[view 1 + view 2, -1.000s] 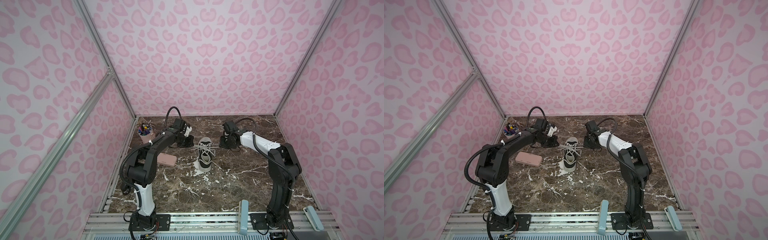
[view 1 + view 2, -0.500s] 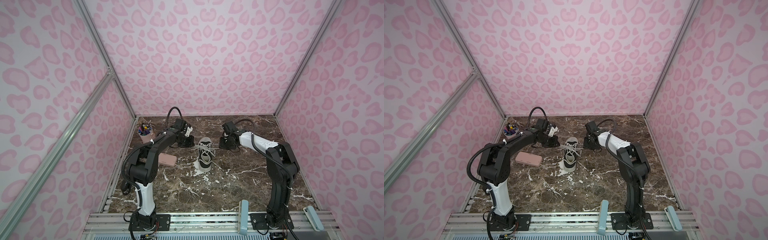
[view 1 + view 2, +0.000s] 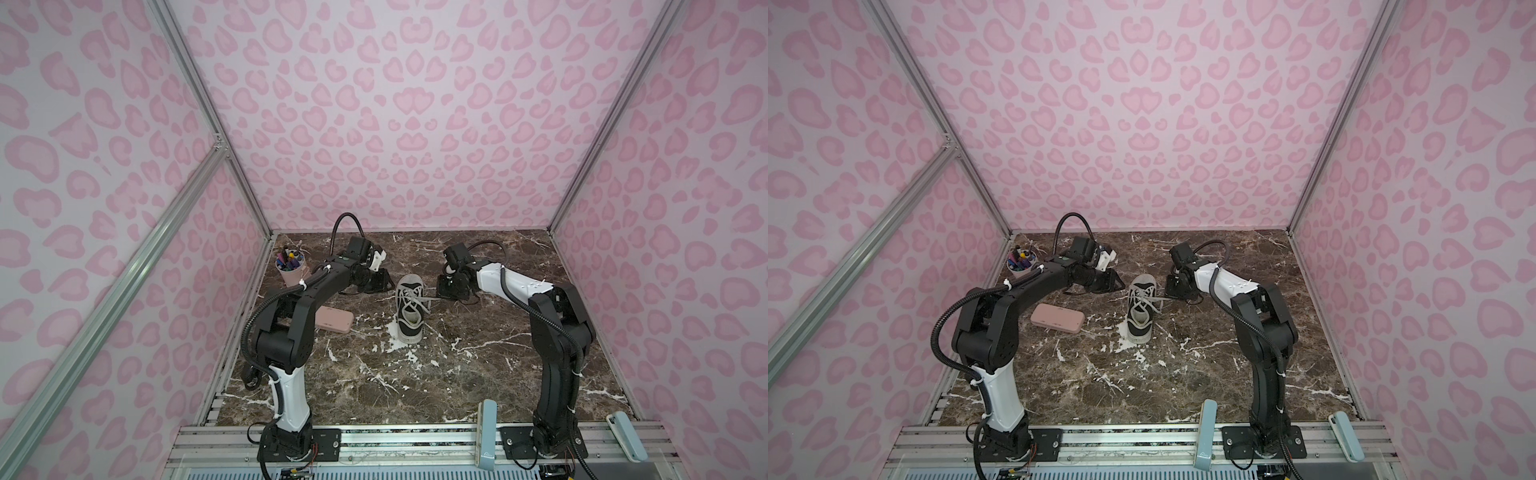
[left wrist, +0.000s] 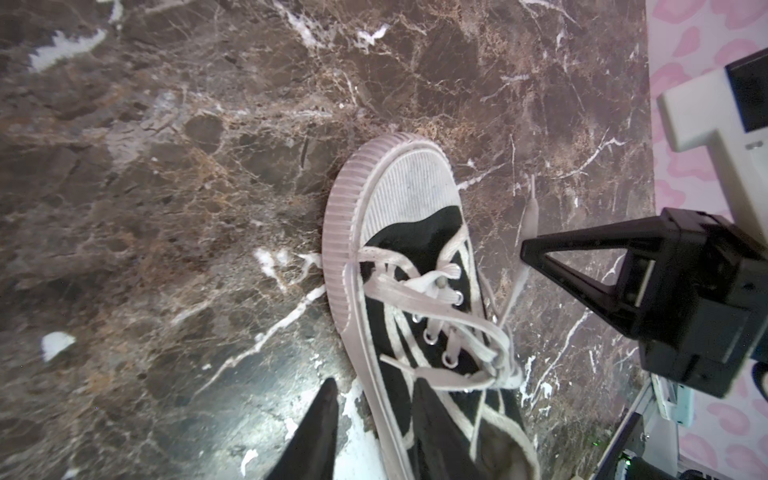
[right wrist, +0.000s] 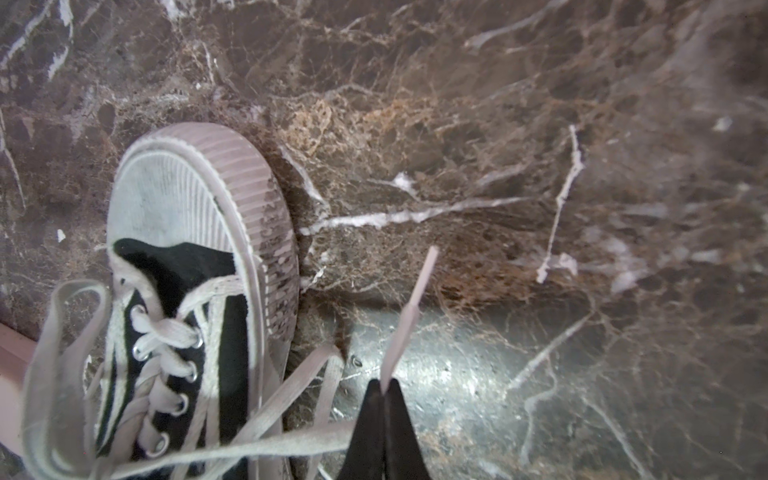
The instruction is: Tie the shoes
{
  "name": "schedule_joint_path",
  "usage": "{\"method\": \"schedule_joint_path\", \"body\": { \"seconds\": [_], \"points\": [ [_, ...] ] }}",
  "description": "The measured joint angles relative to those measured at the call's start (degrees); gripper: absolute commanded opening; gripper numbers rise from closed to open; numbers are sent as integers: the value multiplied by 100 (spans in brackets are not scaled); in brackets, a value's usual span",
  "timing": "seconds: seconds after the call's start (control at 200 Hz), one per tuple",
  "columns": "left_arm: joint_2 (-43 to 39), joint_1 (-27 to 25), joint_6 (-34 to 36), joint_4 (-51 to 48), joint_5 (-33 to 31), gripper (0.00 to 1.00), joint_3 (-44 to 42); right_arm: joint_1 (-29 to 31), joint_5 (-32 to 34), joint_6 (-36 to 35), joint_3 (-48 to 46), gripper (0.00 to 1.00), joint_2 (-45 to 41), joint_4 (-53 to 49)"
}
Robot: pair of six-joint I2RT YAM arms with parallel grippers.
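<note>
The black shoe (image 3: 409, 308) (image 3: 1141, 311) with a white toe cap stands mid-table, toe toward the back wall, its white laces (image 4: 436, 299) loosely crossed. My left gripper (image 4: 374, 382) (image 3: 384, 282) hovers just left of the shoe's front with its jaws apart and nothing gripped; the shoe's sole edge shows between the fingers. My right gripper (image 5: 384, 387) (image 3: 442, 289) sits low on the shoe's right, shut on a lace (image 5: 291, 440) near its end. The lace tip (image 5: 424, 274) pokes out past the fingertips. The lace runs taut back to the shoe.
A flat pink case (image 3: 332, 320) (image 3: 1057, 318) lies on the marble table (image 3: 415, 374) left of the shoe. A pink cup of pens (image 3: 291, 270) (image 3: 1021, 266) stands in the back left corner. Pink patterned walls close in three sides.
My left gripper's jaws have opened from shut. Both arms and the shoe stay almost where they were.
</note>
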Motion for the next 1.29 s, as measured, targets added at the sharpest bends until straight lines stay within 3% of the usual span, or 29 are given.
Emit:
{"method": "schedule_joint_path", "body": {
  "seconds": [0.145,0.19,1.295],
  "points": [
    [26,-92,-83,157,153,35,-20,-13,-24,-39,0,0,0,-4],
    [46,-114,-125,212,203,41,-20,-24,-22,-46,0,0,0,-7],
    [205,-328,-402,295,273,45,212,-63,278,-103,0,0,-9,-61]
  ]
}}
